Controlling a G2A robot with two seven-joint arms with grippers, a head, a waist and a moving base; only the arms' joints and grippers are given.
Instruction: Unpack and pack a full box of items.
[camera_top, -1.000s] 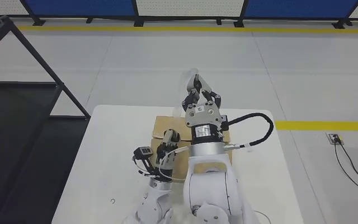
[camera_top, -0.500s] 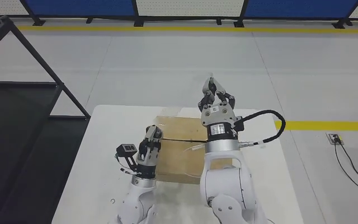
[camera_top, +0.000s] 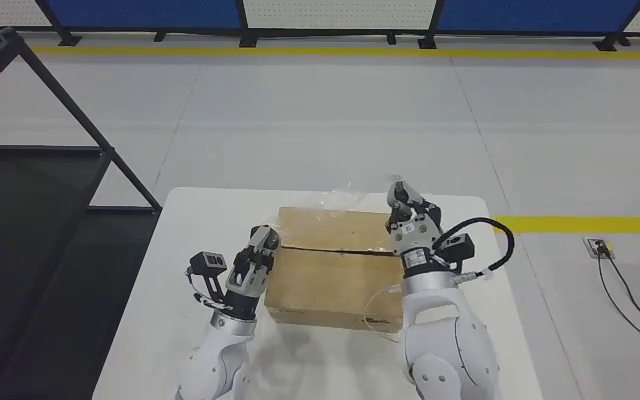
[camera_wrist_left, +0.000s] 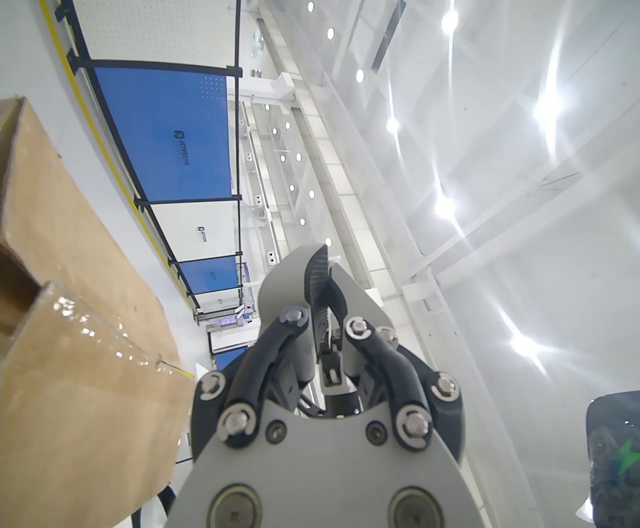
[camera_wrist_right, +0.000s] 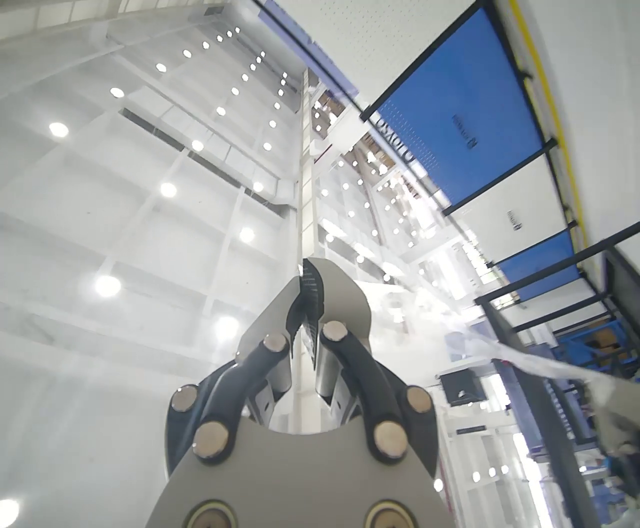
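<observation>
On the table (camera_top: 180, 250), both arms have swung outward from above the closed box (camera_top: 330, 270) to its ends, the left gripper (camera_top: 265, 237) pinching one end of the clear film and the right gripper (camera_top: 402, 188) nipping the other (camera_wrist_right: 530, 359), so laying it over the box's seam likely comes next.

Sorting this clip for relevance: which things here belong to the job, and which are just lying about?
Job: box; left gripper; right gripper.
Lying about: table; black rack; floor socket.
</observation>
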